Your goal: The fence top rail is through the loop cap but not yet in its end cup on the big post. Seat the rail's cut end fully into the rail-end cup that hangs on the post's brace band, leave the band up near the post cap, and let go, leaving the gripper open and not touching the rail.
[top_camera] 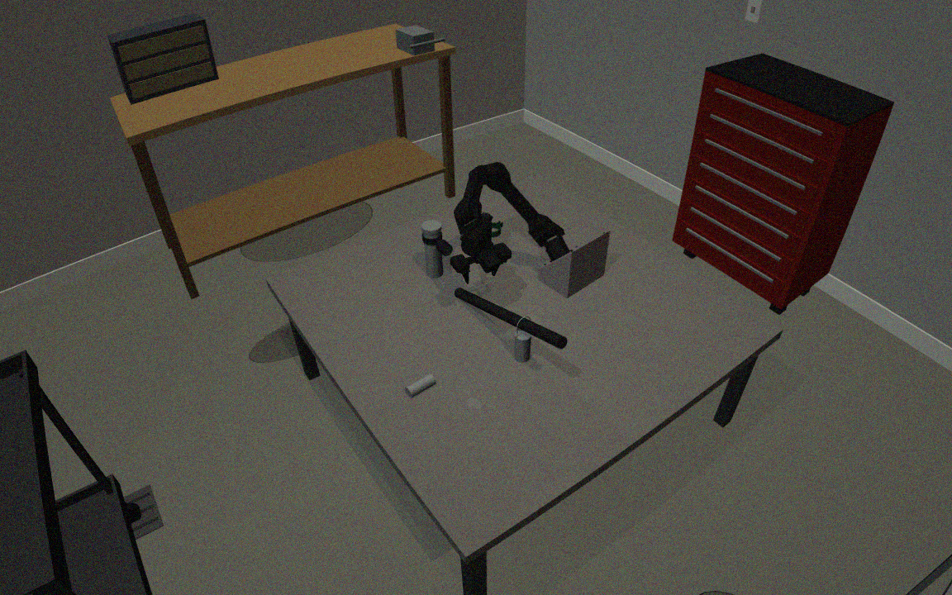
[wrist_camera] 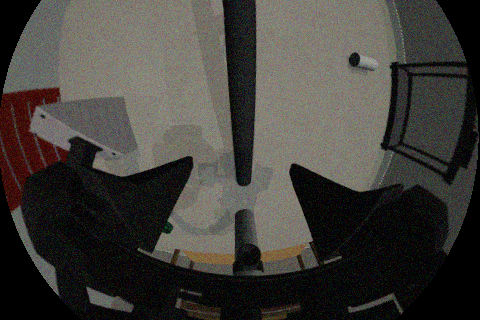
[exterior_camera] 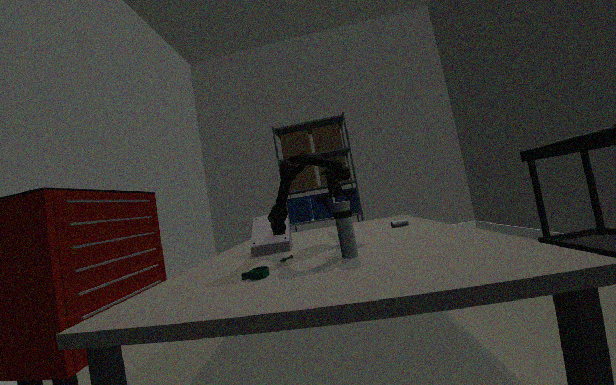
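Note:
The dark top rail [top_camera: 509, 318] [wrist_camera: 239, 54] lies across the table and passes through the wire loop cap [top_camera: 521, 330] on the short grey post [top_camera: 522, 346]. Its cut end [top_camera: 459, 294] [wrist_camera: 244, 176] points at the big grey post [top_camera: 432, 254] [exterior_camera: 347, 235] [wrist_camera: 244, 224] and stops short of it. The dark brace band with its rail-end cup [top_camera: 440, 242] [exterior_camera: 340, 208] sits near the post cap. My gripper [top_camera: 476, 271] [wrist_camera: 242, 166] is open and empty. It hangs just above the rail's cut end, with one finger on either side of it in the wrist view.
A grey base block [top_camera: 575, 266] [exterior_camera: 270, 237] [wrist_camera: 87, 123] holds the arm. A green ring [exterior_camera: 255, 273] and a green bolt [exterior_camera: 285, 259] lie near it. A short grey tube [top_camera: 420, 383] [exterior_camera: 399, 223] [wrist_camera: 363, 62] lies apart. A red drawer cabinet [top_camera: 775, 169] and a wooden bench [top_camera: 279, 81] stand off the table.

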### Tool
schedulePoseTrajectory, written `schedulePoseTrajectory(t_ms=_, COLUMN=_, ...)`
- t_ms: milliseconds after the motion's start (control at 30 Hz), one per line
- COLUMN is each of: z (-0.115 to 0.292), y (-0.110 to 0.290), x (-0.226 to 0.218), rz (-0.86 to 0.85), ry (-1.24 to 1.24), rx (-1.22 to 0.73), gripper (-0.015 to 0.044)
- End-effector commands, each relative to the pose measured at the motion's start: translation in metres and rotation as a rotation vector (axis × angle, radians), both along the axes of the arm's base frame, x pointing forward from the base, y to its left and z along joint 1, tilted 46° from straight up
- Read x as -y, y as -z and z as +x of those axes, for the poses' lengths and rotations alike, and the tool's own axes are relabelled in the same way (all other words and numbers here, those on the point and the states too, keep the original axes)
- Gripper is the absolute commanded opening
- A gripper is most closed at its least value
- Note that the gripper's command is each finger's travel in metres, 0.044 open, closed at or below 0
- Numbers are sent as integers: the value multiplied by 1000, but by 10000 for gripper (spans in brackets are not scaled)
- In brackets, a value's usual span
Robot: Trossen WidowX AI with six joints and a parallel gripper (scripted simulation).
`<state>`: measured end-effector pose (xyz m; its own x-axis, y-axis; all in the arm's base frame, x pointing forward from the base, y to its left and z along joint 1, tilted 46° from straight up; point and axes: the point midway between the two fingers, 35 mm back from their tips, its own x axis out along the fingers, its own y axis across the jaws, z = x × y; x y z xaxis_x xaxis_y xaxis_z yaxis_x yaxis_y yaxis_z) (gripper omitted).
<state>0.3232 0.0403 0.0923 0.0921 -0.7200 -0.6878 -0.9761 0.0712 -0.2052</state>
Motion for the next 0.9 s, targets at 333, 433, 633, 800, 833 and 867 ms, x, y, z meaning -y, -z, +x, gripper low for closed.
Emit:
schedulePoseTrajectory(t_ms=333, z=0, y=15, x=12, rz=6, ry=-48, rx=-111, gripper=440)
schedulePoseTrajectory(t_ms=433, z=1, y=30, x=28, rz=4, ry=-48, rx=-110, gripper=440)
schedulePoseTrajectory(t_ms=633, z=1, y=34, x=32, rz=3, ry=-48, rx=-109, gripper=440)
schedulePoseTrajectory(t_ms=800, z=2, y=42, x=41, rz=3, ry=-48, rx=-109, gripper=440)
schedulePoseTrajectory(t_ms=833, z=2, y=42, x=41, rz=3, ry=-48, rx=-109, gripper=440)
schedulePoseTrajectory(t_ms=867, z=2, y=42, x=41, rz=3, ry=-48, rx=-109, gripper=440)
